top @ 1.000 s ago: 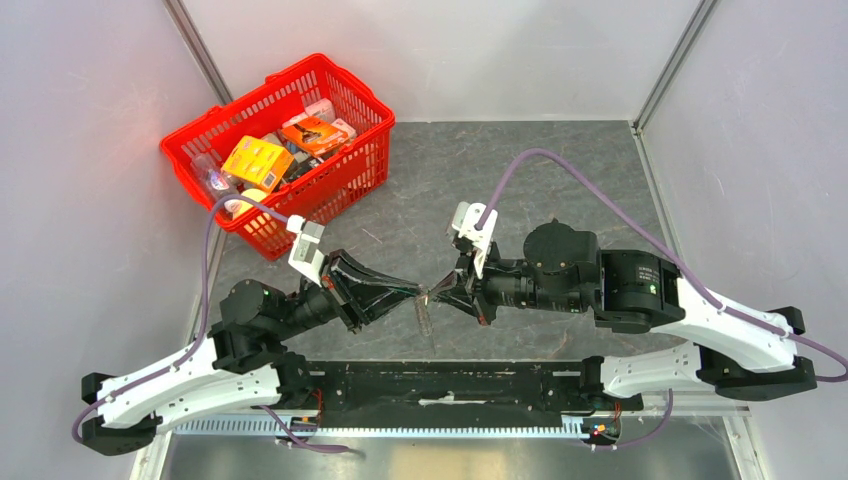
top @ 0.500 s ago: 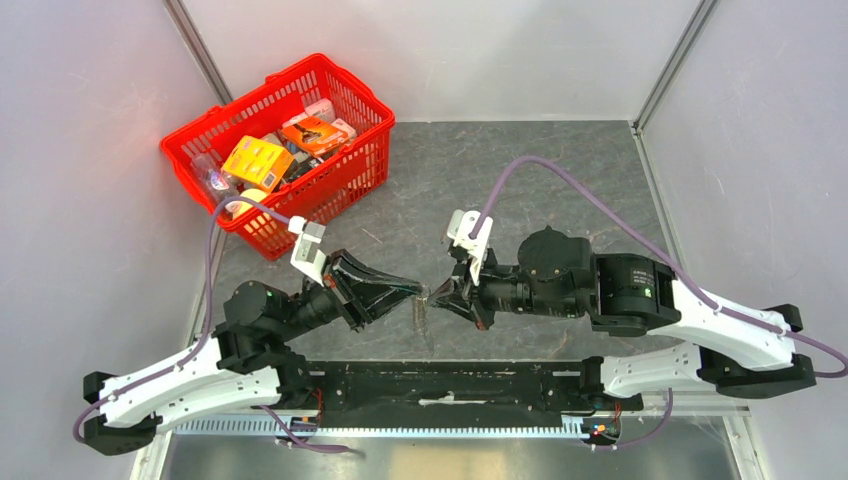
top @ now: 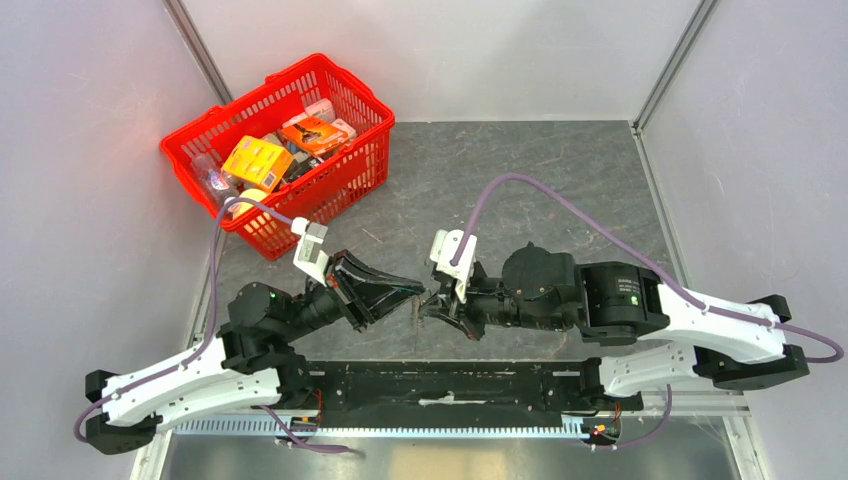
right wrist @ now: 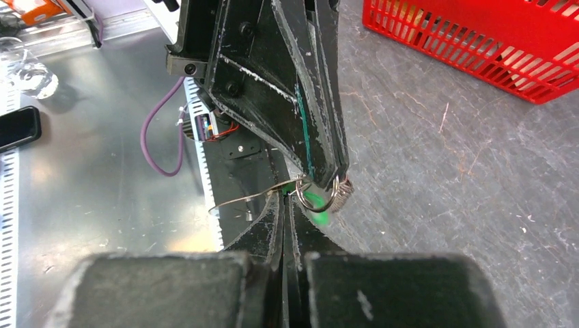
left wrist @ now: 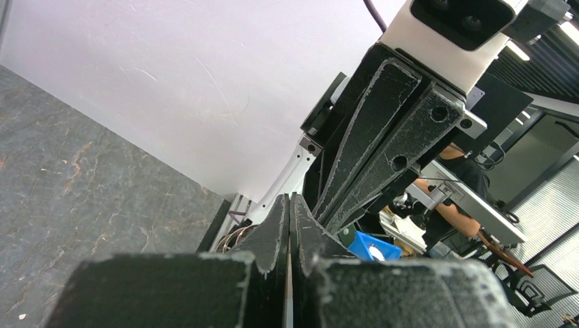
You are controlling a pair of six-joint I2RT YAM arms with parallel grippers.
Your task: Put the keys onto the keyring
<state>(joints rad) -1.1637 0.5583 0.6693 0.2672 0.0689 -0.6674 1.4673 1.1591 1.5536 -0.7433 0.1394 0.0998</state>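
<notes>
Grey stone-patterned table [top: 560, 170] | left gripper [top: 418, 290] and right gripper [top: 428, 303] both clenched, tip to tip | keyring [right wrist: 333, 197] and green-headed keys [right wrist: 315, 202] held aloft between them, which holds which not resolved | risk: keys dropped if tips are misaligned or either pinch is eased

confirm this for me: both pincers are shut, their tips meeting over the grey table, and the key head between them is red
No, the key head is green, not red; the right wrist view shows it. The rest stands: the left pincer and the right pincer are both shut, their tips meeting over the grey table.
</notes>
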